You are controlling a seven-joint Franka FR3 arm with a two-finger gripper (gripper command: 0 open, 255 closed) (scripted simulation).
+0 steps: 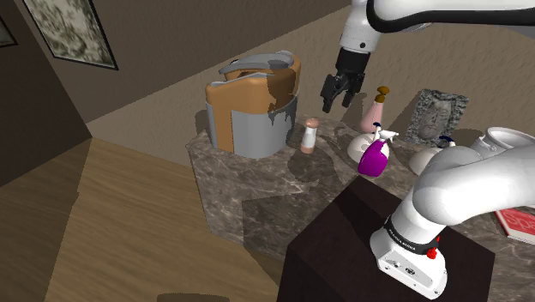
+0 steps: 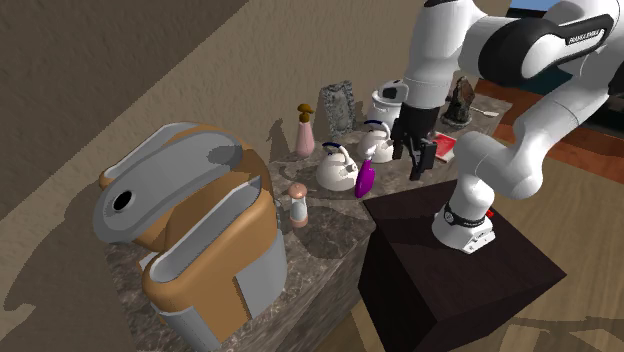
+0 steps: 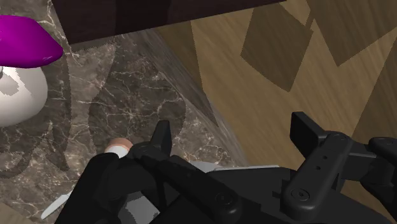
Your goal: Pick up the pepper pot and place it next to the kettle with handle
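The pepper pot (image 1: 309, 135) (image 2: 298, 205) is a small pinkish shaker with a white middle, upright on the marble counter (image 1: 257, 184). A white kettle with a looped handle (image 2: 336, 166) (image 1: 358, 147) stands a little further along, partly behind a purple spray bottle (image 1: 375, 157) (image 2: 366, 177). My black gripper (image 1: 338, 98) (image 2: 420, 163) hangs open in the air above the counter, up and to the shoulder view's right of the pot, holding nothing. From the wrist, the pot's top (image 3: 118, 147) peeks out beside one finger (image 3: 161, 137), outside the gap; the gripper (image 3: 233, 137) is over the counter's edge.
A big orange and grey bin (image 1: 253, 103) stands just beyond the pot. A pink bottle (image 1: 375, 111), a grey picture frame (image 1: 437, 116), more white pots (image 2: 388, 100) and a red book (image 1: 517, 223) crowd the counter near the kettle. The dark stand (image 1: 377, 249) abuts it.
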